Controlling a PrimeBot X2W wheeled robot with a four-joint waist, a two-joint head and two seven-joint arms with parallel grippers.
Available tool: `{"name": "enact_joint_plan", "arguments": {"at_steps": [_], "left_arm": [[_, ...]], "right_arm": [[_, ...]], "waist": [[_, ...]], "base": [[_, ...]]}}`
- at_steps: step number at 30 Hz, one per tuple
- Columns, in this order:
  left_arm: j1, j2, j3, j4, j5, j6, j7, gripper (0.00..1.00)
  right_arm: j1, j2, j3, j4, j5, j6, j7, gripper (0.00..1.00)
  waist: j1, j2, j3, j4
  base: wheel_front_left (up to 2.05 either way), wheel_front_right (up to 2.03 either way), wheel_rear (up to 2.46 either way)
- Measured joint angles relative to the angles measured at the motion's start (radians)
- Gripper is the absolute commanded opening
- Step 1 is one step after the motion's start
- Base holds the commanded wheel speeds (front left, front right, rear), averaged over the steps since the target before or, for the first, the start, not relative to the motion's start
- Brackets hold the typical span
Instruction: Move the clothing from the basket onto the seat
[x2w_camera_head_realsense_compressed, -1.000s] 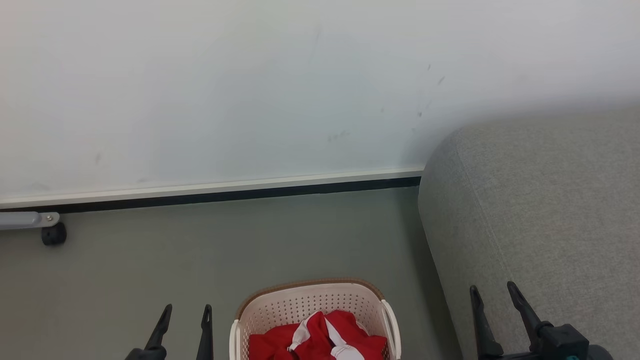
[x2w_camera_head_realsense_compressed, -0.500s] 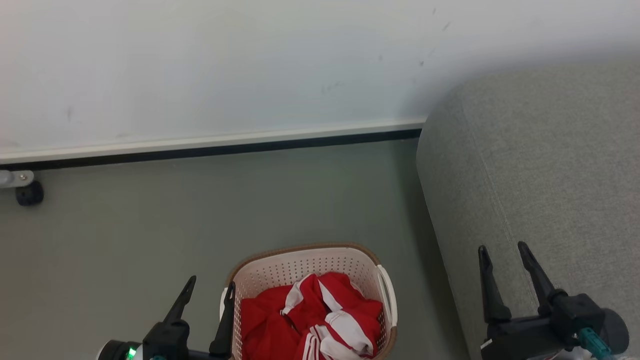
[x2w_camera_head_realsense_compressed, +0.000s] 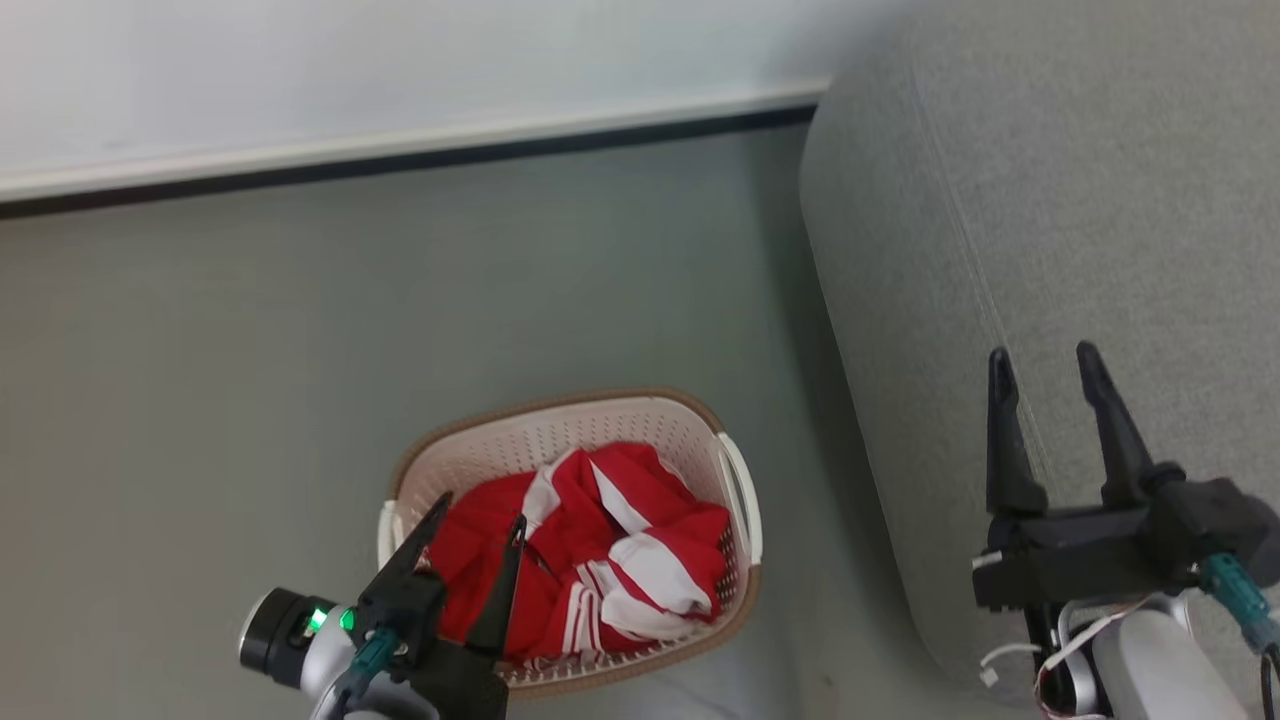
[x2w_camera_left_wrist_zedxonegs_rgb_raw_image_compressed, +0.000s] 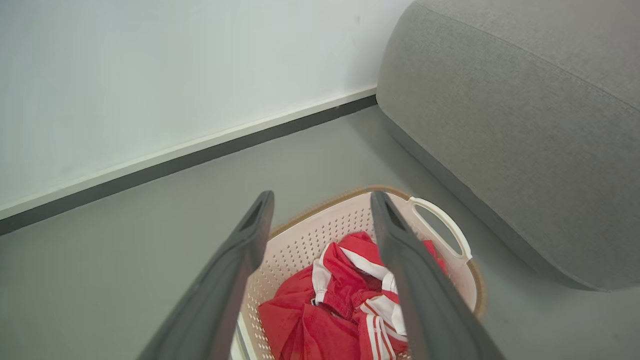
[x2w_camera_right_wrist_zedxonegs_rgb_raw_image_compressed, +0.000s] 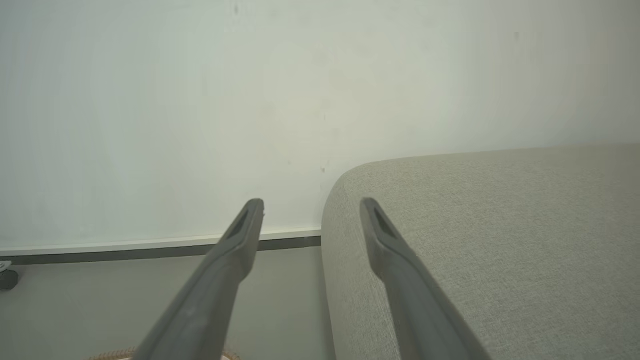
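Clothing (x2w_camera_head_realsense_compressed: 600, 480) heaped in basket (x2w_camera_head_realsense_compressed: 550, 401) on floor (x2w_camera_head_realsense_compressed: 250, 350); my left gripper (x2w_camera_head_realsense_compressed: 481, 508) spread wide over its 9 o'clock side, right gripper (x2w_camera_head_realsense_compressed: 1041, 352) spread wide over seat (x2w_camera_head_realsense_compressed: 1050, 180) at 3 o'clock.

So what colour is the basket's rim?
Brown, woven-look, topping the cream basket; head view shows it best.

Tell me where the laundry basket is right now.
In the head view the basket sits on the floor at lower centre, left of the sofa with a gap between them, and the open left hand hovers over its near left corner.
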Motion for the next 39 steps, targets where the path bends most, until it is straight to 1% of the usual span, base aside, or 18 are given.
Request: {"name": "enact_joint_plan", "arguments": {"at_steps": [5, 11, 20, 28, 39], "left_arm": [[-0.06, -0.011, -0.022, 0.062, 0.014, -0.016, 0.021, 1.0], [-0.146, -0.038, -0.054, 0.129, 0.036, -0.034, 0.041, 1.0], [-0.25, -0.041, -0.105, 0.215, 0.066, -0.06, 0.071, 1.0], [-0.343, -0.045, -0.131, 0.272, 0.094, -0.079, 0.081, 1.0], [-0.445, -0.045, -0.14, 0.377, 0.102, -0.087, 0.101, 1.0]], "right_arm": [[-0.048, 0.014, -0.009, -0.016, -0.003, -0.001, -0.003, 1.0], [-0.096, 0.019, -0.017, -0.037, -0.007, -0.001, -0.004, 1.0], [-0.22, 0.034, -0.037, -0.073, -0.01, -0.001, -0.004, 1.0], [-0.271, 0.042, -0.048, -0.116, -0.028, -0.006, -0.004, 1.0], [-0.312, 0.048, -0.049, -0.152, -0.057, -0.007, -0.004, 1.0]], "waist": [[0.0, 0.0, 0.07, -0.034], [-0.0001, 0.0, 0.158, -0.073], [-0.0001, 0.0, 0.294, -0.122], [-0.0001, 0.0001, 0.417, -0.147], [-0.0001, 0.0001, 0.567, -0.171]], "base": [[0.0, 0.0, 0.0], [0.0, 0.0, 0.0], [0.0, 0.0, 0.0], [0.0, 0.0, 0.0], [0.0, 0.0, 0.0]]}}
